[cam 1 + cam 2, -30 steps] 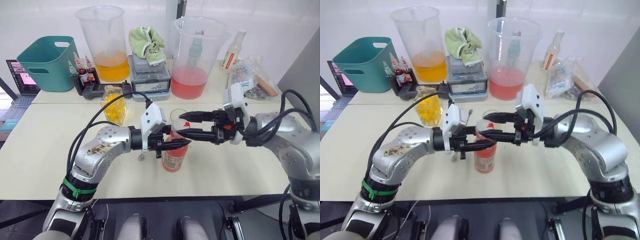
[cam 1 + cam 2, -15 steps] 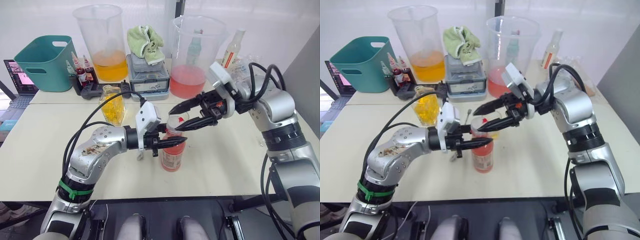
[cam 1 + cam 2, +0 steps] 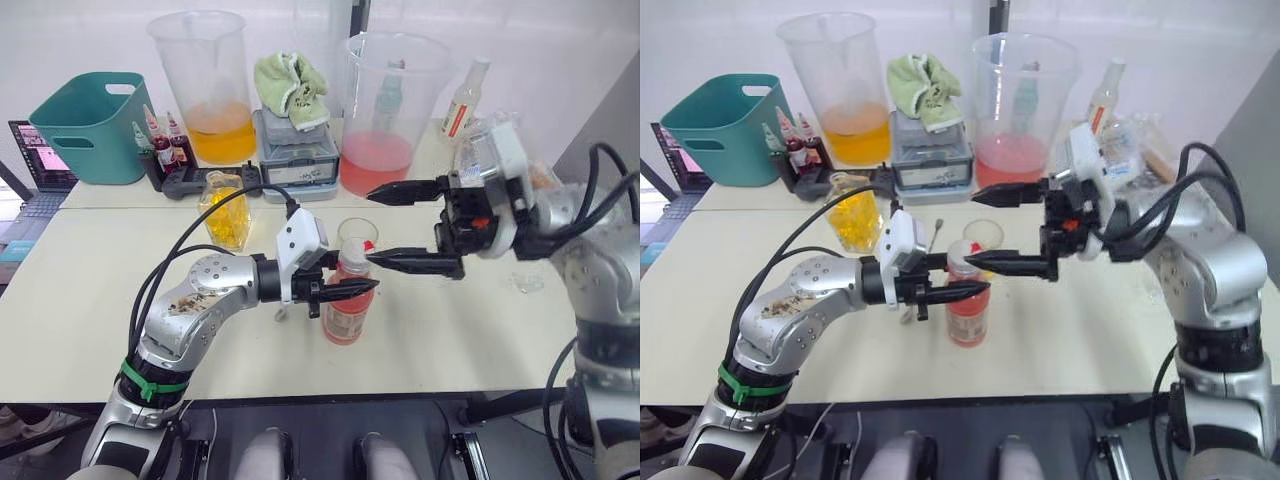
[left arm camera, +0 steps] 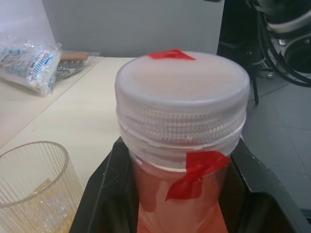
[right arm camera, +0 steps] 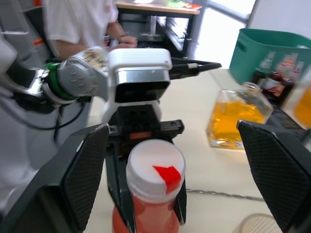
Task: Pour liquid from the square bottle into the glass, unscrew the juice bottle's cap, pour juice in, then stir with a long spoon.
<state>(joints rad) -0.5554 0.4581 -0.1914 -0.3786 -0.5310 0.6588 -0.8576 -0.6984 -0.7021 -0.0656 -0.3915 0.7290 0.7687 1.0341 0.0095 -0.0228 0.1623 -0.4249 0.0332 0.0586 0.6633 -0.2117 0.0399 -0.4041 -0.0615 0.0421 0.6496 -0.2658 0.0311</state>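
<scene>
Uncapping step: my left gripper point(image 3: 335, 290) clamps the juice bottle point(image 3: 348, 312) below its cap point(image 5: 155, 166). My right gripper point(image 3: 392, 225) gapes wide, empty, beside it; next I'd centre it over that cap and pinch.

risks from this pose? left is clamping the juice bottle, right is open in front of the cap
1. The right gripper is wide open beside the white screw cap; a misaligned close could tip the slim pink juice bottle, held high by the left gripper.
2. The small ribbed clear glass stands just behind the bottle; a swinging finger could knock it.
</scene>
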